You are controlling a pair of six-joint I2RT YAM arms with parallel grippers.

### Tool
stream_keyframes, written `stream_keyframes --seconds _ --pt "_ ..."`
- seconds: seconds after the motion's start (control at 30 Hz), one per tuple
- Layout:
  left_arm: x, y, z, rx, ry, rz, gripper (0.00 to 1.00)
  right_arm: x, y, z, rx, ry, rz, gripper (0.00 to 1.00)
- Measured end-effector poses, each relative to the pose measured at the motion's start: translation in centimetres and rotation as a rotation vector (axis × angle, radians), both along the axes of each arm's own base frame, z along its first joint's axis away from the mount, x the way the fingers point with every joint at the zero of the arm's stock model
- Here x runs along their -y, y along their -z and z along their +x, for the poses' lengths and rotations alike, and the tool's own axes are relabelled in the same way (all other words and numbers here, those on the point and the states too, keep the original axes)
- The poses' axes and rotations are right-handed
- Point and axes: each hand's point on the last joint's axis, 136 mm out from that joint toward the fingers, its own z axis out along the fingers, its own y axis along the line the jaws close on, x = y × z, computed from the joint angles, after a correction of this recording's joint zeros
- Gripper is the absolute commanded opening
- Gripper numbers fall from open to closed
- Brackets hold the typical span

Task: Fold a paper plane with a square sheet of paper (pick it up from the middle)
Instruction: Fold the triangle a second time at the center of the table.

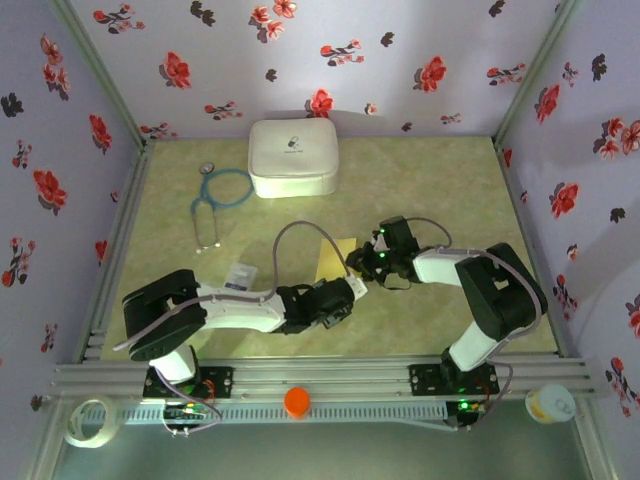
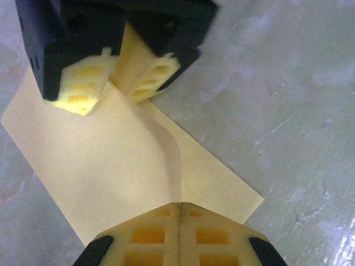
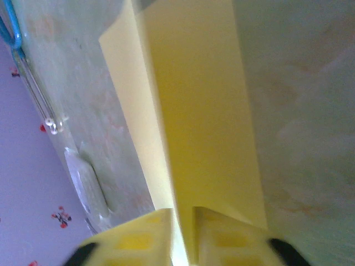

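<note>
The task looked barely begun. The yellow sheet of paper (image 2: 111, 166) lay mostly flat, pinched up along its middle into a soft ridge that ran between the two sets of fingers. The left fingers (image 2: 179, 221) were pressed together on the near end of that ridge. The right fingers (image 1: 365, 265) stood a little apart astride its far end and did not seem to pinch it. No sharp crease, pointed nose or wings showed, so nearly all the folding seemed left to do.

The tabletop (image 1: 440, 190) was a glossy, pale green marbled sheet. Beyond the fingers sat a white case (image 1: 292, 157) and a blue stethoscope (image 1: 218, 190), with a small packet (image 1: 240, 276) beside the left arm. Walls (image 1: 400, 60) of lilac paper with red flowers closed it in.
</note>
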Motion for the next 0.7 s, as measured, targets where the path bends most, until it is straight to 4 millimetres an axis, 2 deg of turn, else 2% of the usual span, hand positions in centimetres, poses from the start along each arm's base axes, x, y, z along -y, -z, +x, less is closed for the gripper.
stream_keyframes --seconds 0.17,0.37,0.43,0.5,0.7 --pt "-0.2 -1.0 1.9 -0.164 -0.07 -0.154 0.0 2.5 -1.3 0.8 0.028 0.062 -0.04 0.44" --pt "0.3 -2.0 3.9 -0.359 -0.132 -0.351 0.0 6.6 -5.5 1.2 0.149 0.165 -0.115 0.45" --pt "0.8 -2.3 4.2 -0.418 -0.137 -0.405 0.0 7.1 -6.2 0.9 0.174 0.18 -0.123 0.43" --pt "1.5 -2.5 4.5 -0.47 -0.139 -0.45 0.0 7.4 -6.2 0.4 0.172 0.181 -0.126 0.39" --pt "3.0 -2.2 4.4 -0.574 -0.143 -0.514 0.0 6.7 -3.5 -1.8 0.085 0.133 -0.137 0.12"
